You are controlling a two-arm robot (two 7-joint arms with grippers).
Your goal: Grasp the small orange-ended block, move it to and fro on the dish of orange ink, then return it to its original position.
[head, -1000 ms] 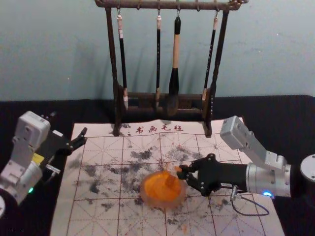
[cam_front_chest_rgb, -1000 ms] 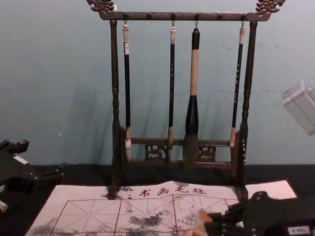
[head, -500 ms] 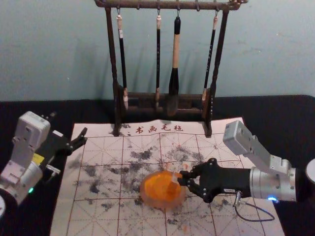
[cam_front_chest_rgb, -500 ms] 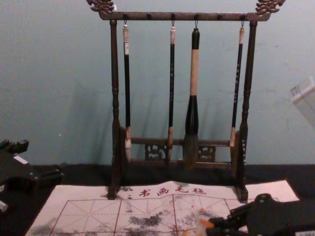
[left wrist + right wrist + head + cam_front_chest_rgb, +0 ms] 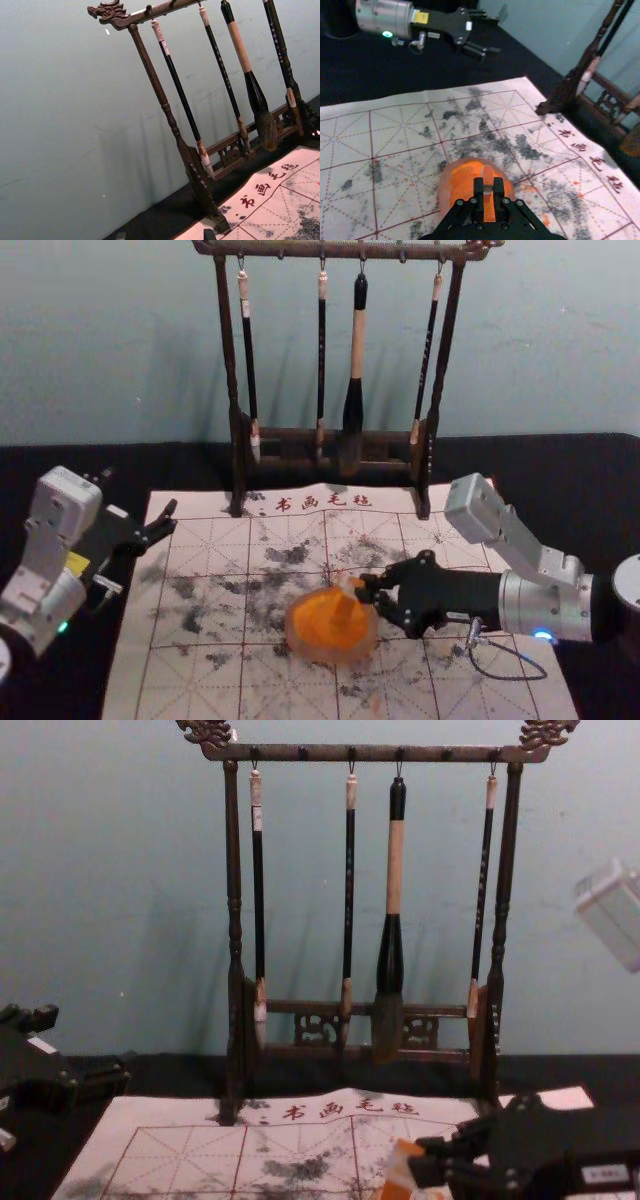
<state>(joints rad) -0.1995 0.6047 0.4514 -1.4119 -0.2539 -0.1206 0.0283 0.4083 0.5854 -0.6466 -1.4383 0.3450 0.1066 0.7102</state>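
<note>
In the head view my right gripper (image 5: 368,592) is at the right rim of the dish of orange ink (image 5: 318,633), shut on the small block (image 5: 347,602), which leans over the ink. The right wrist view has the right gripper (image 5: 488,189) with the block (image 5: 488,174) between its fingertips, in front of the dish (image 5: 451,181). In the chest view the block (image 5: 397,1170) shows an orange face at the fingertips. My left gripper (image 5: 168,522) is parked off the mat's left edge, its fingers apart.
A dark wooden rack (image 5: 232,390) with several hanging brushes stands at the mat's back edge. The ink-spotted white mat (image 5: 200,680) spreads over a black-covered table (image 5: 580,470), with a wall behind.
Over the last second my right gripper shifted slightly right, then back left and up the picture, with the block in it. The block's tilt over the dish changed. The left arm stayed still.
</note>
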